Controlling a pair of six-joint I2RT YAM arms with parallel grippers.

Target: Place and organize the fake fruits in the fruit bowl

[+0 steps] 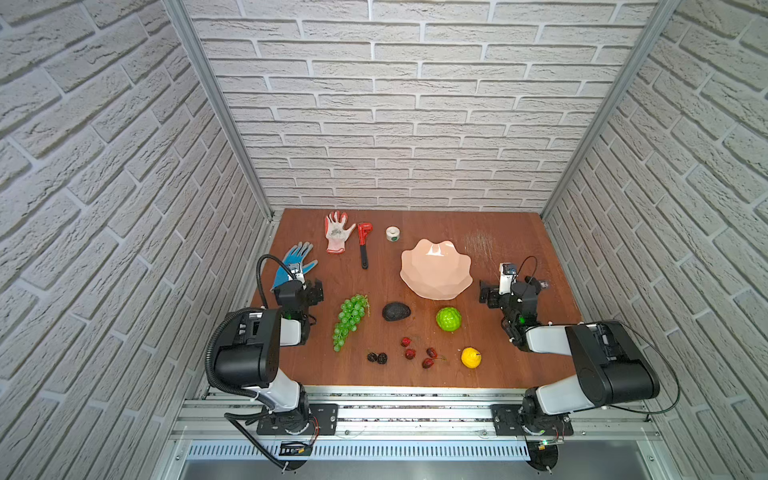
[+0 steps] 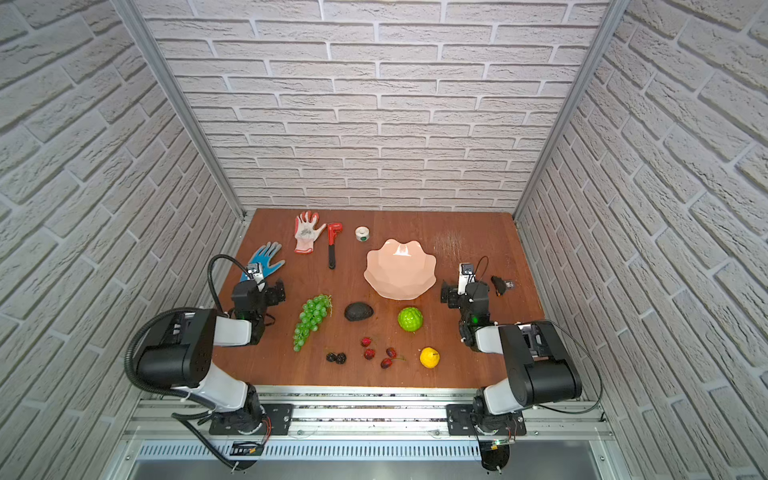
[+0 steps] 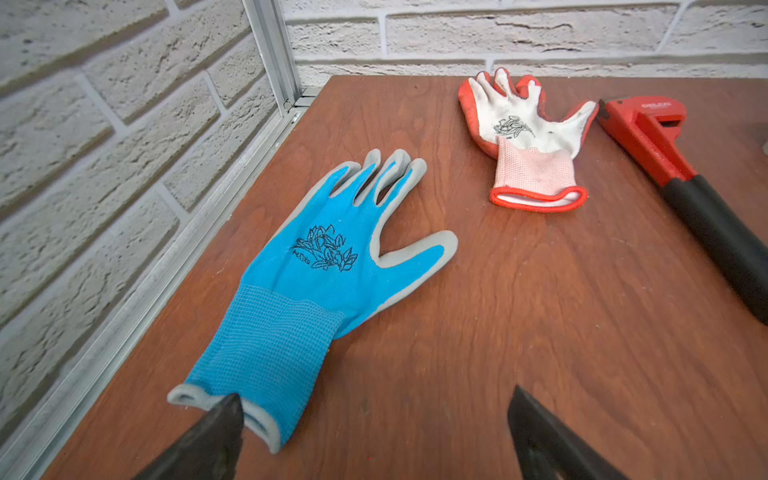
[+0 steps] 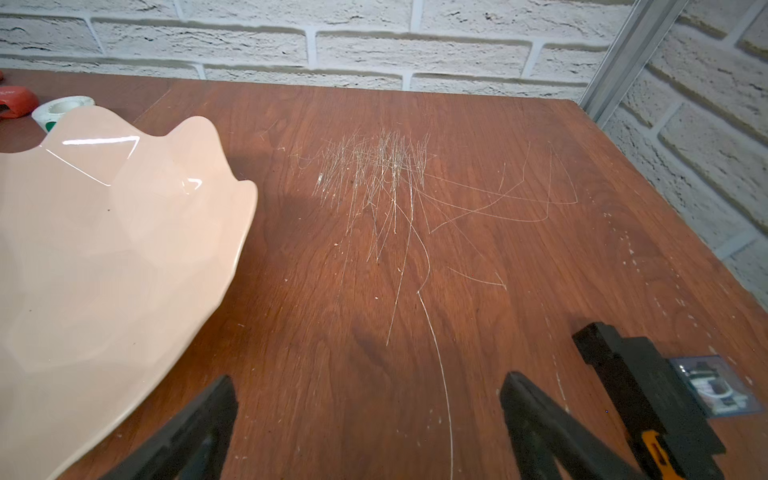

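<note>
The left fingers (image 3: 208,436) and right fingers (image 4: 536,424) are open and empty; the grape bunch (image 1: 350,321) looks light and floppy, so pinch its middle.

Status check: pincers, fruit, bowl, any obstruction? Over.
Left pincer open, empty, by blue glove. Right pincer open, empty, beside fruit bowl. Bowl empty; fake fruits all on table. Nothing blocking.
</note>
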